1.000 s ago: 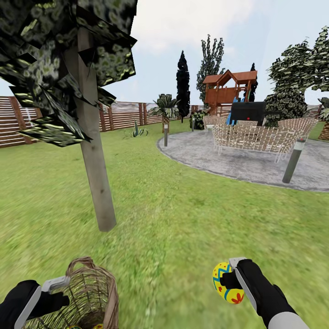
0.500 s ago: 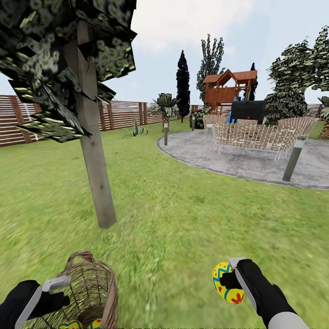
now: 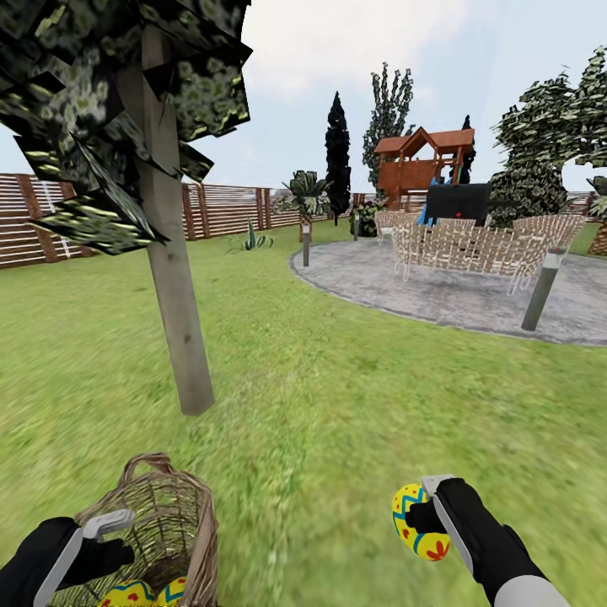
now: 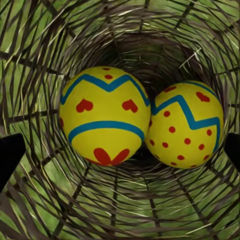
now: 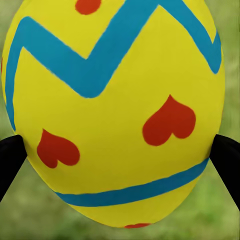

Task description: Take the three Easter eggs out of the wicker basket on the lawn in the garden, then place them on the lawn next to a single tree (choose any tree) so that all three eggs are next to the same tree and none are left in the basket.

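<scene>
Near right: right hand (image 3: 419, 516), closed on a yellow egg with blue zigzag bands and red hearts (image 3: 418, 523), above mottled green lawn (image 3: 337, 405). Near left: left hand (image 3: 118, 539) at brown woven wicker basket (image 3: 181, 514), opening indeterminate; two matching eggs (image 4: 105, 115) touching inside. Beyond the basket: slim grey-trunked tree (image 3: 173, 287).

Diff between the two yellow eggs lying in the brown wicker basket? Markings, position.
Markings: the heart-marked yellow egg carries red hearts between a blue zigzag and a curved blue band; the dotted yellow egg carries small red dots under one blue zigzag, with a heart or two above it.
Position: in the left wrist view, the heart-marked egg lies beside the dotted egg, touching it.
Shared: both yellow, both at the bottom of the brown wicker basket, neither gripped.
</scene>
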`<state>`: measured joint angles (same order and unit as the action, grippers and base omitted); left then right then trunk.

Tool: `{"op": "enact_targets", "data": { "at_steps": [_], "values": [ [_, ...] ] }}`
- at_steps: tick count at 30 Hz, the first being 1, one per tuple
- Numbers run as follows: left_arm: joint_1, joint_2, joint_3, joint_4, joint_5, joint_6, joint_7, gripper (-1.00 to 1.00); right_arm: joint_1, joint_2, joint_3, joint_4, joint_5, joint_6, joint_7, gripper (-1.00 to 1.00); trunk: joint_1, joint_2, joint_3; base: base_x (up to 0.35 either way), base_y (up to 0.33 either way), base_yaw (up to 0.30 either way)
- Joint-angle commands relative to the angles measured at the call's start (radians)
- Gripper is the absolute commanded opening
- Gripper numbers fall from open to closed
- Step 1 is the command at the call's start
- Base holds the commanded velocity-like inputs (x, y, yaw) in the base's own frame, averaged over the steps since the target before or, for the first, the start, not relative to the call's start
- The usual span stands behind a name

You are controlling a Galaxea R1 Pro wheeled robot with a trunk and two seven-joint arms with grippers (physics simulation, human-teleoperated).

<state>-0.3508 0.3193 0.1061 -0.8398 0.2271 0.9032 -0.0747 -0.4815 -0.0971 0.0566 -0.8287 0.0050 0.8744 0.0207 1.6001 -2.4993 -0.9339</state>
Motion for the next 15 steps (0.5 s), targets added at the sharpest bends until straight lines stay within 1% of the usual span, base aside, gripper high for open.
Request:
{"op": "enact_targets", "data": {
  "at_steps": [1, 15],
  "values": [
    [0.0, 0.0, 0.003, -0.001, -0.004, 0.005, -0.007, 1.0, -0.001, -0.001, 0.003, -0.001, 0.001, 0.005, 0.002, -1.0, 0.0, -0.001, -0.005, 0.0, 0.0, 0.0],
    [0.0, 0.0, 0.006, -0.001, -0.003, 0.005, -0.007, 1.0, -0.001, -0.001, 0.003, -0.001, 0.001, 0.005, 0.002, -1.0, 0.007, -0.004, -0.059, 0.0, 0.0, 0.0]
  ]
}}
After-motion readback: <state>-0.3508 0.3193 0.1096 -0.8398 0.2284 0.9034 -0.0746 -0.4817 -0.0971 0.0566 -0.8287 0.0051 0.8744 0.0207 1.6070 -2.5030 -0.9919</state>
